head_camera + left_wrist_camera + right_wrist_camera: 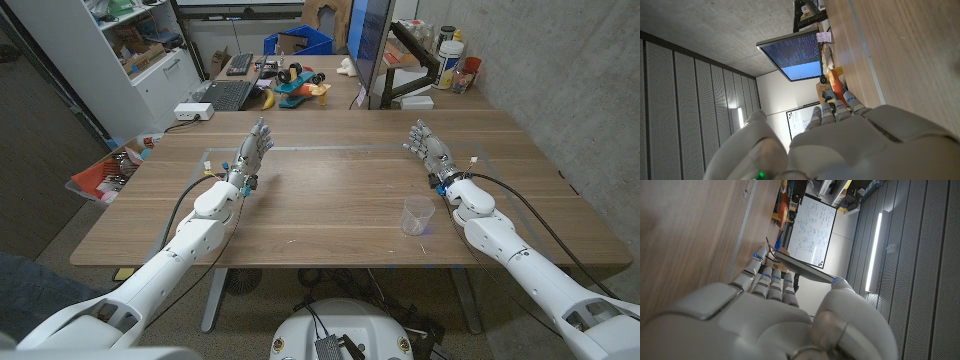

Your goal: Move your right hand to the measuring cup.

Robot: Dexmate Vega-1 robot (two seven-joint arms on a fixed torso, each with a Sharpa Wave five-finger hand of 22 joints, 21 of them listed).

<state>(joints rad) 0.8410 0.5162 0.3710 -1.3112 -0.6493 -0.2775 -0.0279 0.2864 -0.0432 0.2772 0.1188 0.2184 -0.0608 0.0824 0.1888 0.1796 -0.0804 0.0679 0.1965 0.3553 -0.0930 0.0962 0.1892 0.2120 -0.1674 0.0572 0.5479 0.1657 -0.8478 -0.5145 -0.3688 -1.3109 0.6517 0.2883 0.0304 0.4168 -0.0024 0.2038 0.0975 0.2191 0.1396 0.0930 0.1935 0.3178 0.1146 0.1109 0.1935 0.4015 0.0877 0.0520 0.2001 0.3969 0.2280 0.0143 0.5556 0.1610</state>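
A small clear plastic measuring cup (418,216) stands upright on the wooden table (330,200), toward the front on the right side. My right hand (430,146) is farther back than the cup and slightly to its right, fingers spread and holding nothing; its palm (780,315) looms close in the right wrist view. My left hand (253,151) is on the table's left side, fingers apart and empty, far from the cup. In the left wrist view the palm of that hand (840,145) is near the lens.
A monitor on a black arm (372,45) stands behind the table's far edge. A second desk behind holds a laptop (226,94), toys (290,88) and bottles (452,58). A shelf (130,50) and a red bin (105,175) sit at the left.
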